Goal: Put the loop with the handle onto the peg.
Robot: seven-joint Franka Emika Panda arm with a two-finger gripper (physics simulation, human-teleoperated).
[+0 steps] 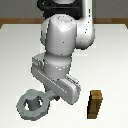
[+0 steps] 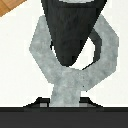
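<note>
The loop with the handle [image 1: 31,104] is a grey-green ring low over the table at the exterior view's left, its stubby tab pointing toward my gripper [image 1: 54,96]. The gripper is shut on that tab. In the wrist view the ring [image 2: 45,55] fills the picture and the tab [image 2: 66,92] runs into the dark fingers [image 2: 30,111]. The peg [image 2: 70,35] shows there as a dark tapering shape inside the ring's hole, and it hides the ring's far rim. In the exterior view a dark grey cylinder, the peg, can be made out in the ring's hole.
A brown wooden square-sided block [image 1: 95,104] stands upright on the white table [image 1: 15,60], at the exterior view's right of the gripper. The arm's white body [image 1: 62,45] fills the middle of the exterior view and hides the table behind it.
</note>
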